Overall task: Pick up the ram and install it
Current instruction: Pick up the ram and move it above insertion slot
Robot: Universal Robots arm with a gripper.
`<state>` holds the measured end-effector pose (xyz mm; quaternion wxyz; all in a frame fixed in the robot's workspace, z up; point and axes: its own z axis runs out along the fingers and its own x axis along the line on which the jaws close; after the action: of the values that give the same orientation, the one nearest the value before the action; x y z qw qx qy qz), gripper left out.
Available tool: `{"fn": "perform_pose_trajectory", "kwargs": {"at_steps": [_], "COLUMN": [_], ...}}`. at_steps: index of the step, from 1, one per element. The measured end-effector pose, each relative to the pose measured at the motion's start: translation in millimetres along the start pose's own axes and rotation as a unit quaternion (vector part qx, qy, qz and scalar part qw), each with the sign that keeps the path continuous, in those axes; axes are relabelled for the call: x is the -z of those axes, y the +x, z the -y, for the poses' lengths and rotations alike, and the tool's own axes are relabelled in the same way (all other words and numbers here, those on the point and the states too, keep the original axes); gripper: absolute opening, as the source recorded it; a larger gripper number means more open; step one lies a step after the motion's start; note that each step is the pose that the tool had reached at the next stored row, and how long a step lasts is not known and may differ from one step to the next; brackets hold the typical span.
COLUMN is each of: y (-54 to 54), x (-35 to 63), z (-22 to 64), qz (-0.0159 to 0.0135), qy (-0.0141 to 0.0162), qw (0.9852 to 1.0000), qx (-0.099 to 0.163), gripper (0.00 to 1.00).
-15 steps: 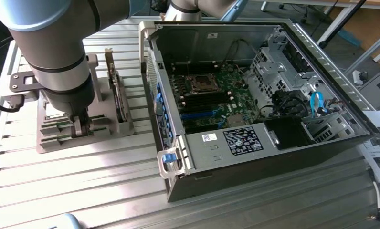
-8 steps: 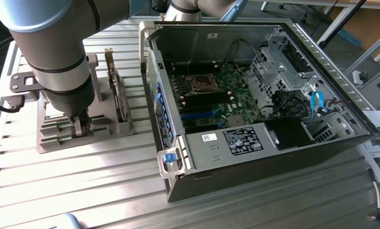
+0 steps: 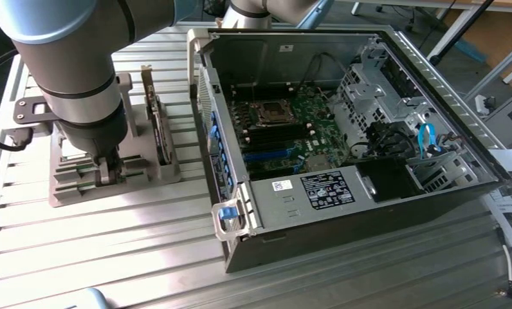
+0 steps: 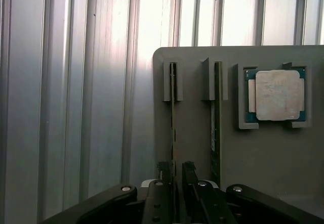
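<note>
the gripper (image 4: 175,169) sits open astride the ram (image 4: 173,128) upright in its holder (image 4: 195,143), gripping nothing, and an off-centre squeeze could tilt or jam the stick.

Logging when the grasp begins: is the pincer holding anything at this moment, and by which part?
Nothing is held yet: the pincer stands open, straddling the middle of the ram, which stands on edge in its gray holder.
</note>
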<state>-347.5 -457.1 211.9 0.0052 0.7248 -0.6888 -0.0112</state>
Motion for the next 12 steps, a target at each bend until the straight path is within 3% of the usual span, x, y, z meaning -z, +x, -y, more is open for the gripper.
{"fn": "perform_pose_trajectory", "kwargs": {"at_steps": [12], "y": [0.0], "x": [0.0], "z": [0.0], "qz": [0.0002], "qy": [0.0001], "qw": [1.0], "qx": [-0.009], "gripper": [0.24]}}
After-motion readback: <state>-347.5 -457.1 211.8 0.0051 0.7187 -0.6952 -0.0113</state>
